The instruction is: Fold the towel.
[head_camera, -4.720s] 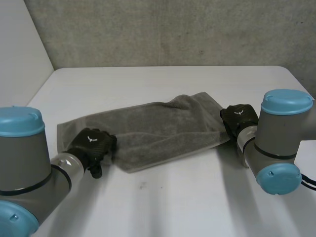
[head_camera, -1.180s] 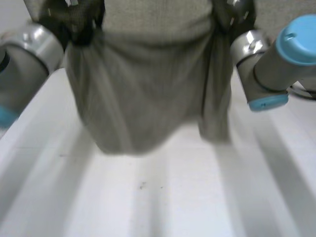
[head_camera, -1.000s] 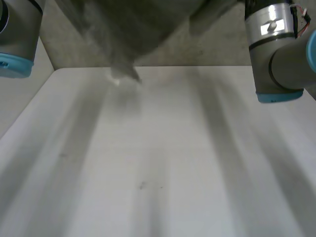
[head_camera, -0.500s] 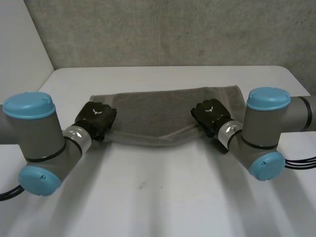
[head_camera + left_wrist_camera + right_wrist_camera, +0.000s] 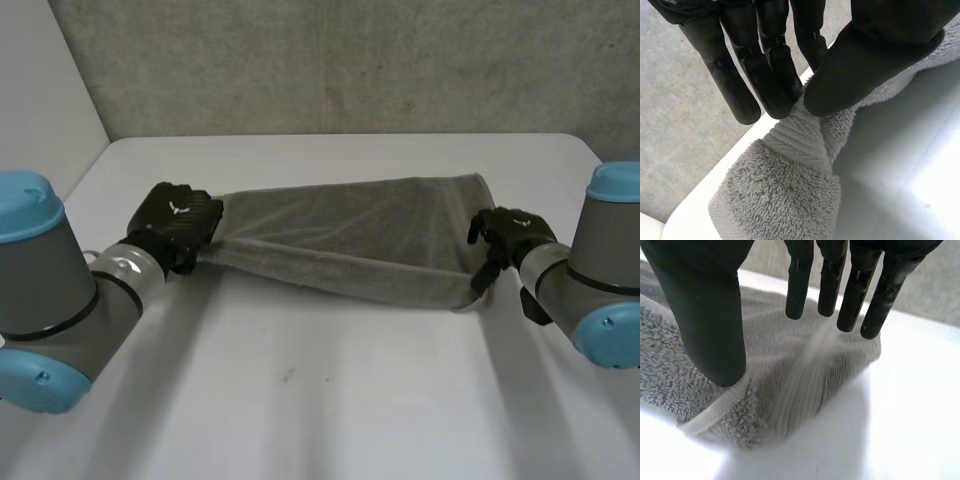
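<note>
A grey towel (image 5: 350, 235) lies folded in a long band across the far half of the white table (image 5: 340, 400). My left hand (image 5: 178, 222) is at its left end. In the left wrist view the fingers (image 5: 765, 75) and thumb pinch a bunched corner of the towel (image 5: 790, 190). My right hand (image 5: 510, 238) is at the towel's right end. In the right wrist view its fingers (image 5: 840, 285) are straight and spread away from the thumb, just above the towel's folded corner (image 5: 795, 380), holding nothing.
A grey textured wall (image 5: 350, 60) runs behind the table's far edge. A pale wall (image 5: 40, 90) stands at the left. Bare tabletop lies in front of the towel, between the two arms.
The towel was swung up and laid down in a band. In the last half second my right hand moved out to the right end and let go. The left end is drawn taut.
</note>
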You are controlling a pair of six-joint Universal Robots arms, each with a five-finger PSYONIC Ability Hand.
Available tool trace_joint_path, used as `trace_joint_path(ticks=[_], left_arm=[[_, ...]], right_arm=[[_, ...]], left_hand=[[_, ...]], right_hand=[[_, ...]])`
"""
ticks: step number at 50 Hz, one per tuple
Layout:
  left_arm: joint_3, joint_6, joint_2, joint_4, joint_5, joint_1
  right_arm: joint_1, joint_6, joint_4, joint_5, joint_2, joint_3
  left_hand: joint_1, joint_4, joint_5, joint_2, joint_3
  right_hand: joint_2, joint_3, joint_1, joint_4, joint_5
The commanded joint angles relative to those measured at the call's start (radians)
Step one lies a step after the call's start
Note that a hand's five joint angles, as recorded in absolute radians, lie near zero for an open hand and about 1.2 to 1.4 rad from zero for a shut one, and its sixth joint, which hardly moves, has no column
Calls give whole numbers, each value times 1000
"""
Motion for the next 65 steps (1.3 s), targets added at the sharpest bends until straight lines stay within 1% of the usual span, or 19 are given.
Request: trace_joint_path(ticks=[1,9,28,30,31,32,33,34,39,40,41,43,44,45,49,51,56,60,65], left_arm=[[-32,0,-3,4,2,5],[-41,0,-3,4,2,18],[-44,-1,-4,3,0,35],[-43,-1,-4,1,0,36],[-44,-3,-6,0,0,36],[-46,-3,-6,-2,0,36],[-46,-3,-6,-2,0,36],[-52,-3,-6,-2,0,35],[-86,-3,-6,-2,0,30],[-94,-3,-6,-3,-1,22],[-94,-3,-6,-3,-1,22],[-112,-4,-3,-5,-3,16],[-112,-4,-3,-5,-3,16],[-118,-4,0,-6,-3,16],[-120,-4,28,-6,-3,16],[-121,-8,80,-6,-1,31],[-117,-23,115,-6,0,67],[-123,-40,118,-14,20,113],[-153,-86,100,-104,108,147]], right_arm=[[-3,6,20,2,-5,27],[6,75,26,-3,-13,38],[19,103,12,-4,30,101],[19,103,3,-4,35,102],[17,103,-11,-4,37,104],[19,103,-26,-3,35,105],[19,103,-26,-3,35,105],[17,103,-45,-1,30,111],[16,100,-109,14,-14,133],[17,96,-126,13,-41,140],[17,96,-126,13,-42,140],[19,71,-143,8,-80,147],[19,70,-143,8,-80,147],[19,40,-143,8,-91,147],[19,-55,-137,5,-108,143],[20,-171,-131,11,-123,147],[26,-340,-126,19,-131,157],[23,-401,-118,19,-132,168],[23,-405,-114,20,-134,170]], left_hand=[[207,178,189,181,179],[207,178,189,181,179],[207,178,189,181,179],[207,178,189,181,179],[207,178,189,181,179],[207,178,189,181,179],[207,178,189,181,179],[207,178,189,181,179],[207,178,189,181,179],[85,57,67,59,57],[84,55,66,58,56],[-538,-567,-556,-564,-566],[-541,-570,-559,-568,-569],[-672,-701,-690,-698,-700],[-714,-743,-732,-741,-742],[-890,-918,-908,-916,-918],[-905,-934,-923,-932,-933],[-899,-928,-917,-926,-927],[-873,-902,-891,-900,-901]], right_hand=[[49,62,43,63,59],[-65,-52,-71,-51,-56],[88,101,81,102,97],[164,177,158,178,173],[301,314,294,314,310],[572,585,566,586,582],[575,588,569,589,584],[879,892,873,893,889],[882,895,876,896,892],[882,895,876,896,892],[882,895,876,896,892],[882,895,876,896,892],[882,895,876,896,892],[882,895,876,896,892],[882,895,876,896,892],[882,895,876,896,892],[882,895,876,896,892],[882,895,876,896,892],[882,895,876,896,892]])
